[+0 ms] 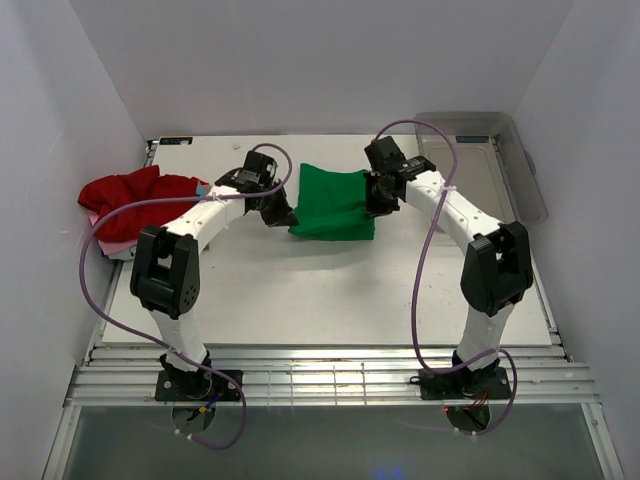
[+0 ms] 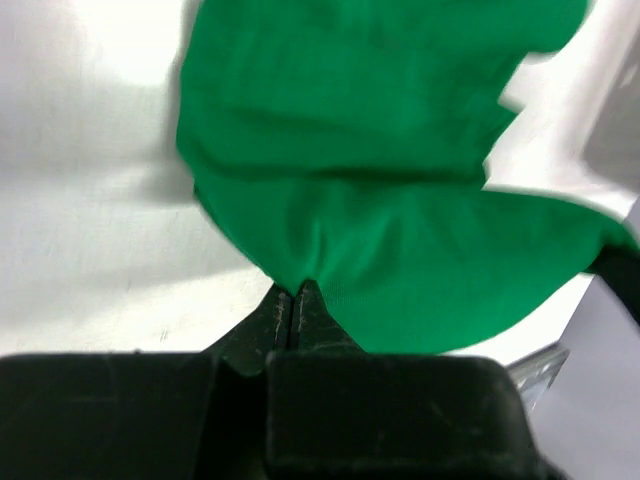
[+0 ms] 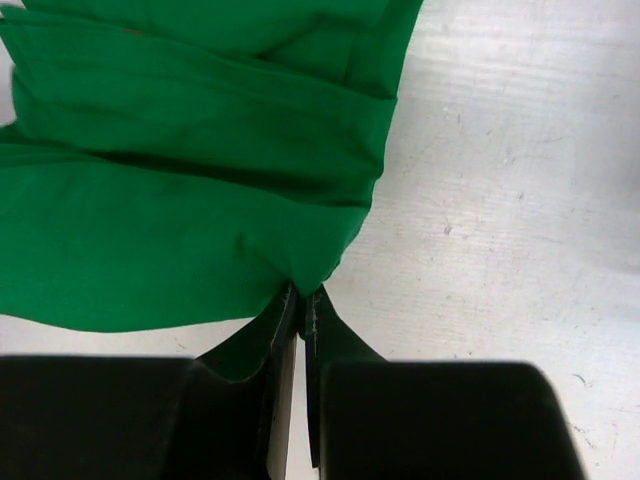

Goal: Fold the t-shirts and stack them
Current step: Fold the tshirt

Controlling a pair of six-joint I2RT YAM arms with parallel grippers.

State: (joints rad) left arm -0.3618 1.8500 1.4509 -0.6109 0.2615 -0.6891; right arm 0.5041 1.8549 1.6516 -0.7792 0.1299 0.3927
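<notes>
The bright green t-shirt is held up between my two grippers at the middle back of the table. My left gripper is shut on its left near corner, which shows in the left wrist view above the closed fingers. My right gripper is shut on its right edge; the right wrist view shows the green cloth pinched at the fingertips. The red t-shirt lies crumpled at the table's left edge, over a pink/white shirt.
A clear plastic bin stands at the back right of the white table. White walls close in the back and both sides. Purple cables loop off both arms.
</notes>
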